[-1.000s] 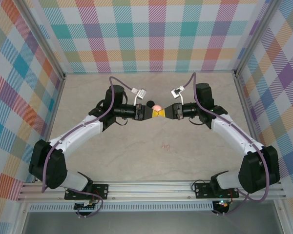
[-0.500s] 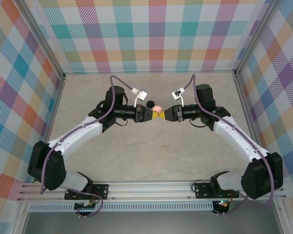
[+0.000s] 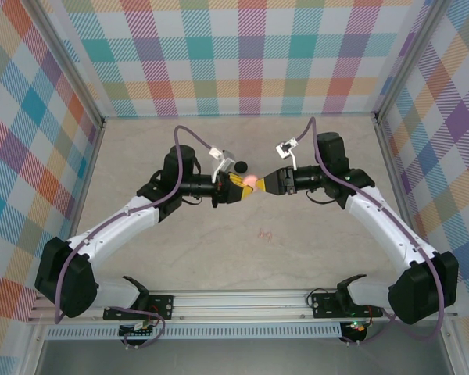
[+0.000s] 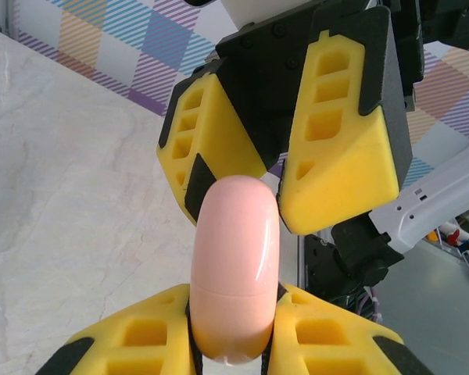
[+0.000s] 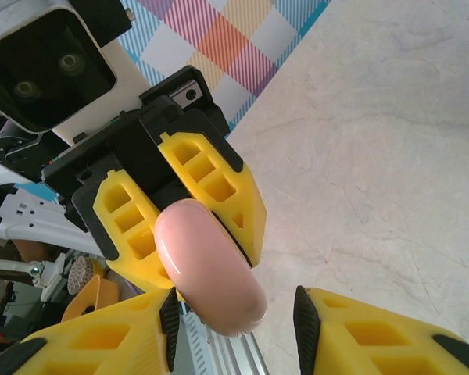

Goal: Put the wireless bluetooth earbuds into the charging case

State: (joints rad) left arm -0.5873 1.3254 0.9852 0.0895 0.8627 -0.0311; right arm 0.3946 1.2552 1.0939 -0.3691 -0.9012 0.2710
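The left gripper [image 4: 233,344] pinches one end of the glossy pale pink oval charging case [image 4: 234,250], held aloft with its long axis running straight into the right gripper [image 5: 236,319], whose jaws stand spread around the other end; a faint pinkish mark is on the marbled surface [image 3: 203,258] nearer the bases.

case [image 4: 234,266] in left gripper [image 4: 234,336] | right gripper [image 5: 234,303] astride it, perhaps touching
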